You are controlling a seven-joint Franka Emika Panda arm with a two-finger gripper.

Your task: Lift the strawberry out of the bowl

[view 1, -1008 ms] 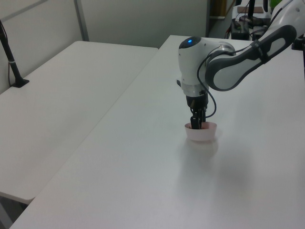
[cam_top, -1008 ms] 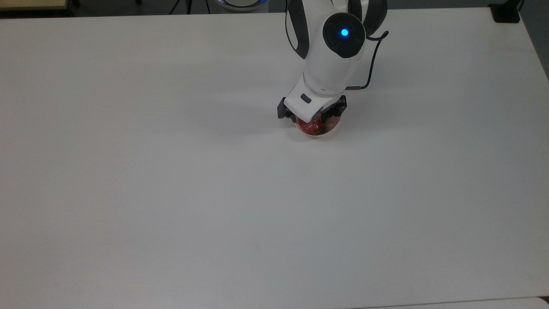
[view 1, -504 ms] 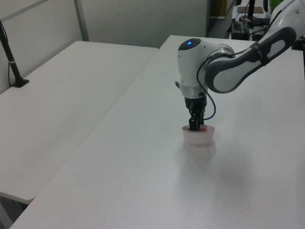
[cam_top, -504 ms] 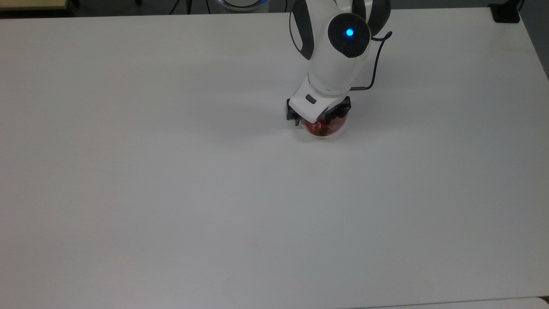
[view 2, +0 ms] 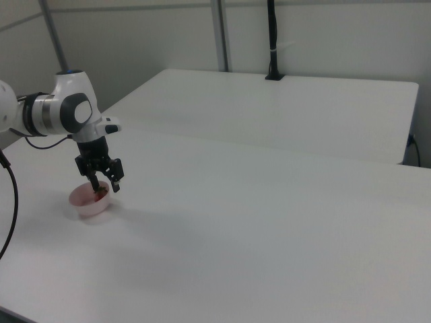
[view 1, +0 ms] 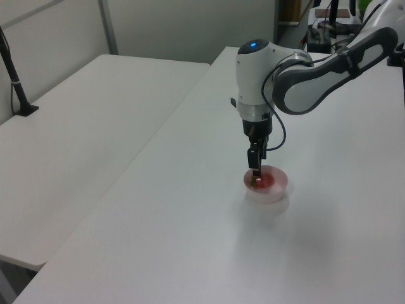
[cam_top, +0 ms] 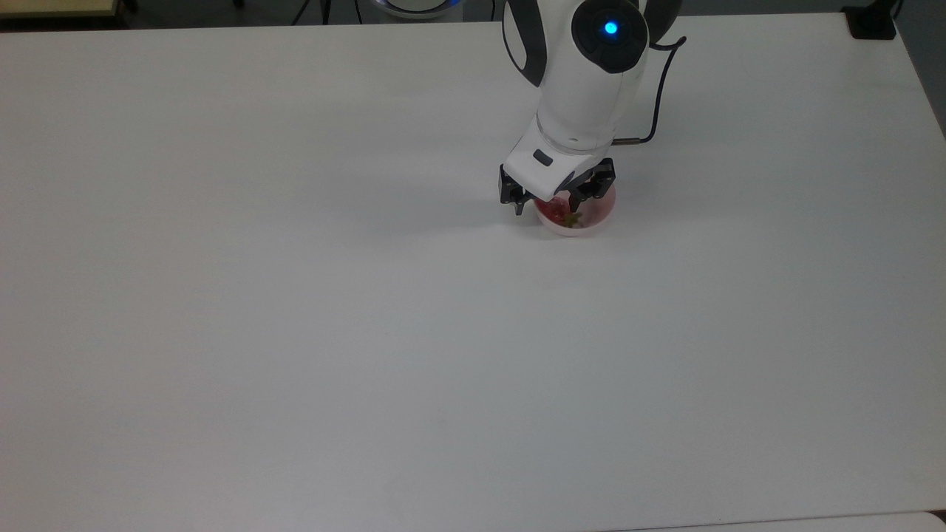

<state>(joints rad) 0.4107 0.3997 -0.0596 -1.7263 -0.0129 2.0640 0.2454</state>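
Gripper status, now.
Gripper: open, holding nothing, fingers spread just above the bowl; the strawberry lies in the bowl, not gripped.

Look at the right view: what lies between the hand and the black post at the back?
Nothing: from the hand to the black post, the right view shows bare white table tops.

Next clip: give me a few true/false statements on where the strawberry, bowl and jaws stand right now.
1. The strawberry lies inside the bowl. True.
2. The gripper has its jaws spread apart. True.
3. The bowl is tipped on its side. False: it stands upright on the table.
4. The strawberry is lifted clear of the bowl. False: it sits in the bowl, below the gripper.
5. A second bowl stands on the table. False: there is one bowl.
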